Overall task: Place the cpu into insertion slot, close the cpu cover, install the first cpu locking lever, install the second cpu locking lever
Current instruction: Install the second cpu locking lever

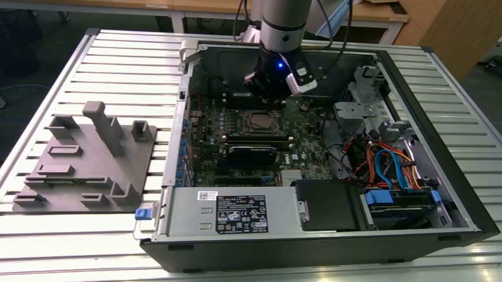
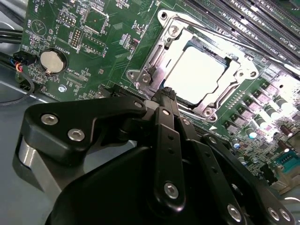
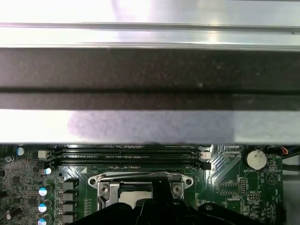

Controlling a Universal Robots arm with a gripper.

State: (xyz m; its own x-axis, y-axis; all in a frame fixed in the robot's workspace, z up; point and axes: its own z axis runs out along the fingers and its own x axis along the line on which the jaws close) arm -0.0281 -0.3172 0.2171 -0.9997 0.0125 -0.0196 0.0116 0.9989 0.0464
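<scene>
gripper at the edge of the socket, chip already seated

from where i stand the arm reaches down into the open computer case point(image 1: 439, 194), and the gripper point(image 2: 165, 96) has its fingers drawn together into one narrow tip, holding nothing, just at the edge of the insertion slot point(image 2: 159, 70). in the second wrist view the cpu point(image 2: 194, 75) lies flat inside the slot, its pale face showing through the window of the cpu cover point(image 2: 215, 96), which looks to be down over it. i'd judge the work is now at a locking lever beside the frame, though i can't pick the lever out clearly. doing it well means pressing slow and straight, keeping the tip off the green board point(image 2: 75, 42) and off the chip's face.
</scene>
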